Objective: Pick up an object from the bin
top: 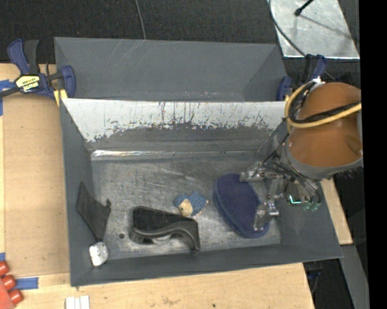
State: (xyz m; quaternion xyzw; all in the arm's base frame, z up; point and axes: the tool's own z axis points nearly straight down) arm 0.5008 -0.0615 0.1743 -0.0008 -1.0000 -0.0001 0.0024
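bin (179, 119): grey metal, sloped walls, taking up most of the view; scuffed floor carrying a few loose things, well spread out.
arm (322, 130): coming in from 3 o'clock, orange cover and a yellow cable loop sitting over the bin's right wall, wrist pointing down and in toward the floor.
blue pad (235, 203): dark blue, oval, soft-looking, lying flat at about 3 o'clock of the floor; largest loose item, and the one under the gripper.
black curved piece (164, 226): lying at 7 o'clock near the front wall, well apart from the blue pad.
black flat piece (93, 212): leaning against the left wall at 9 o'clock, tilted.
gripper (269, 208): hanging low over the blue pad's 3 o'clock edge, metal parts overlapping the pad's rim; touching or just above it, I cannot tell.
gripper state: cannot tell whether it is spread or closed from this angle; nothing is showing as lifted.
small blue-and-tan item (190, 204): sitting near the floor's centre, between the black curved piece and the blue pad, just at 9 o'clock of the pad.
white bit (98, 253): resting in the 8 o'clock corner, just below the black flat piece.
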